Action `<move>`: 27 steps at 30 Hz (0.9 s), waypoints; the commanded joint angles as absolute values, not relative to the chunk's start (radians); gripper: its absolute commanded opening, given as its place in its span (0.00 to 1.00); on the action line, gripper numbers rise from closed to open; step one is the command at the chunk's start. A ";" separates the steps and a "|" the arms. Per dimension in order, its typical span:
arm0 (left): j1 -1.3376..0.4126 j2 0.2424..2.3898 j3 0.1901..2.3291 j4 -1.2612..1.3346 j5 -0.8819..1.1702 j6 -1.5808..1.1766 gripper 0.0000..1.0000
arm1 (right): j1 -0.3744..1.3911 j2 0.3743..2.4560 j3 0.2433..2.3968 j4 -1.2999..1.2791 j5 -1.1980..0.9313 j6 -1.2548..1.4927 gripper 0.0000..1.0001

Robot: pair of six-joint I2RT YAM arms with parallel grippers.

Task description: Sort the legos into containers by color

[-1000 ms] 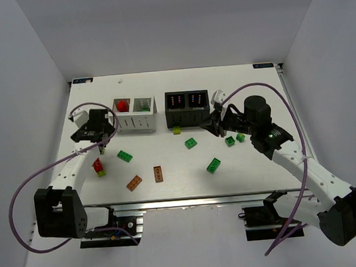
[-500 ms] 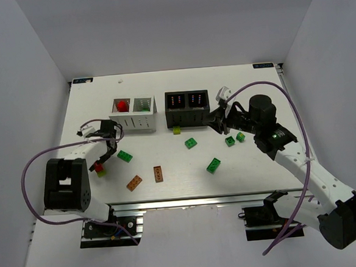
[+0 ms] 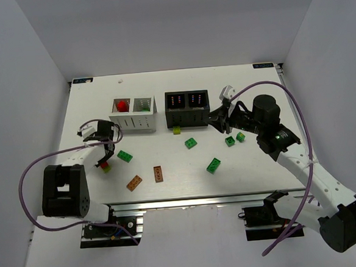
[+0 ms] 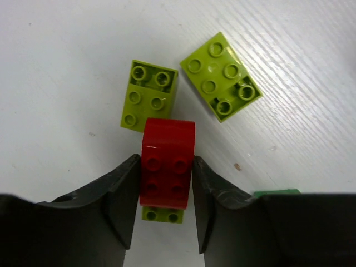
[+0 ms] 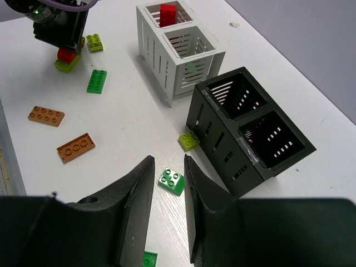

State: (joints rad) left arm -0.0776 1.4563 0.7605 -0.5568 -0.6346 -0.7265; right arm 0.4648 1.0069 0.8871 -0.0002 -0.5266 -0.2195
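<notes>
My left gripper [image 4: 166, 160] is closing on a red lego [image 4: 167, 161] that sits on a yellow-green one [image 4: 162, 214], near the table's left side [image 3: 105, 162]. Two more yellow-green legos [image 4: 149, 94] [image 4: 221, 77] lie just beyond it. My right gripper [image 5: 168, 161] hovers open and empty in front of the black container [image 3: 187, 108], above a green lego [image 5: 171, 181]. The white container [image 3: 135, 114] holds a red lego [image 3: 123, 105] in its left compartment. Green legos [image 3: 125, 155] [image 3: 214, 165] and brown-orange plates [image 3: 134, 183] [image 3: 158, 173] lie scattered on the table.
A yellow-green lego [image 3: 176, 131] rests against the black container's front wall. Two small green legos [image 3: 230, 141] [image 3: 240, 137] lie under the right arm. Purple cables loop from both arms. The table's near edge runs just in front of the brown-orange plates.
The left gripper dropped from beside the white container to the red lego and began closing on it. The right gripper drew slightly right, still in front of the black container.
</notes>
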 commanded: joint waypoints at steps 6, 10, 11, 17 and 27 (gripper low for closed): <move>-0.074 1.382 0.735 -0.482 -0.488 -0.689 0.47 | 0.460 0.989 0.904 0.034 -0.531 -0.215 0.34; -0.074 1.347 0.721 -0.450 -0.445 -0.677 0.38 | 0.460 0.992 0.902 0.034 -0.532 -0.216 0.34; -0.074 1.338 0.719 -0.446 -0.422 -0.673 0.34 | 0.459 0.994 0.903 0.034 -0.532 -0.218 0.34; -0.074 1.238 0.709 -0.420 -0.321 -0.653 0.21 | 0.456 1.002 0.902 0.032 -0.535 -0.218 0.34; -0.075 0.921 0.611 -0.210 0.117 -0.604 0.04 | 0.434 1.028 0.904 0.028 -0.670 -0.186 0.26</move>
State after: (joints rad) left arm -0.0769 0.9970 0.6594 -0.3771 -0.1146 -0.6369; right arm 0.4515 1.0210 0.8871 0.0002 -0.5770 -0.2127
